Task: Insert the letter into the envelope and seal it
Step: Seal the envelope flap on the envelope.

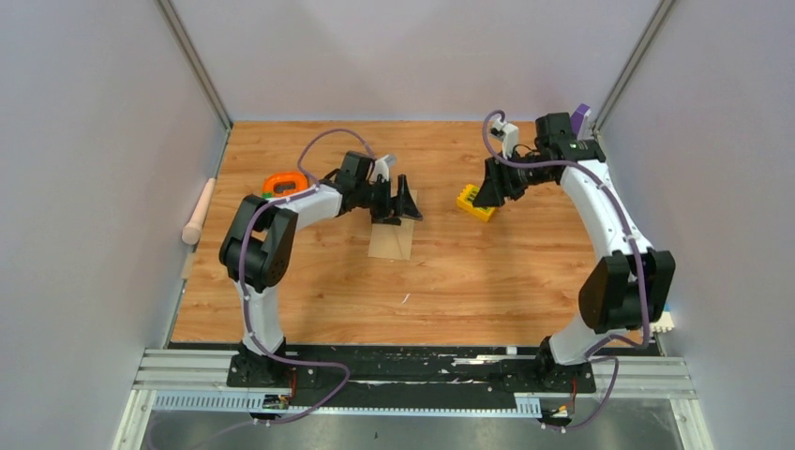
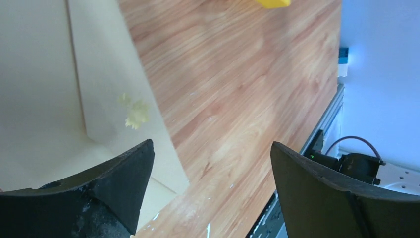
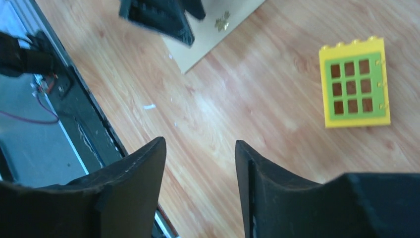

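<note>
The tan envelope (image 1: 392, 240) lies flat on the wooden table, left of centre. In the left wrist view it (image 2: 59, 99) fills the left side, with fold lines and a small gold mark on it. It also shows in the right wrist view (image 3: 218, 34). My left gripper (image 1: 398, 208) hovers over the envelope's far end, open and empty (image 2: 212, 146), with one finger (image 2: 119, 183) over the paper. My right gripper (image 1: 489, 192) is open and empty (image 3: 200, 148) above bare wood, apart from the envelope. No white letter sheet shows in any view.
A yellow window brick with a green grid (image 1: 475, 204) lies just below my right gripper and shows in the right wrist view (image 3: 354, 89). An orange ring (image 1: 284, 183) sits by the left arm. A pale roller (image 1: 199, 211) lies at the table's left edge.
</note>
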Robot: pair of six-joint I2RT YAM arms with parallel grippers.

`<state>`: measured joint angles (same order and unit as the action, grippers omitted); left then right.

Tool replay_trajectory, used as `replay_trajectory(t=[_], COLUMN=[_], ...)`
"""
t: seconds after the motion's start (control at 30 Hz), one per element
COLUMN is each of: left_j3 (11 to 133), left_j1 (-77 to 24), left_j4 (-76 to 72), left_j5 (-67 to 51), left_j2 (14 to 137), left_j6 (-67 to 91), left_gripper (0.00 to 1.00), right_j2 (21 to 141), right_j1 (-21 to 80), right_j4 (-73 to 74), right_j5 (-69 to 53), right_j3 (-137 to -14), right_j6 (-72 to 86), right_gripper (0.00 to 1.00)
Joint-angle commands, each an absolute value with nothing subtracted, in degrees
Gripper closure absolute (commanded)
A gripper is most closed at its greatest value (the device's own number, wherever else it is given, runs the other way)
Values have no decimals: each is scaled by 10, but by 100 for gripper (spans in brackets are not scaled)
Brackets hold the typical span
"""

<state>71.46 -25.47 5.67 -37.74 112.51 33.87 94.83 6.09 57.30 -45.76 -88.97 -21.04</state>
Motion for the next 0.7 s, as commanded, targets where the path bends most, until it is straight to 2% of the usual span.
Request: replay_trajectory(t=[0.0,0.27,0.5,0.6,0.67], left_j3=[757,794,790,794,798], left_j1=[-254,-223,-201,-216,-222], left_j4=[44,105,122,109,93], left_j5=[-395,-416,-400,-407,-424], left_j2=[1066,1024,1021,1062,1088], left_j6=[327,252,196,197,206], left_gripper=[2,0,0,1,9], right_j2=[862,773,741,739,762], right_j1=[60,63,85,93,95], right_j4=[670,721,715,658,617], right_j5=[-426,-357,-340,-406,-456], right_j3=[-818,-677,-638,-641,-657], right_j6=[-324,-449,-490,-497,-485], right_gripper=[43,46,54,67,80])
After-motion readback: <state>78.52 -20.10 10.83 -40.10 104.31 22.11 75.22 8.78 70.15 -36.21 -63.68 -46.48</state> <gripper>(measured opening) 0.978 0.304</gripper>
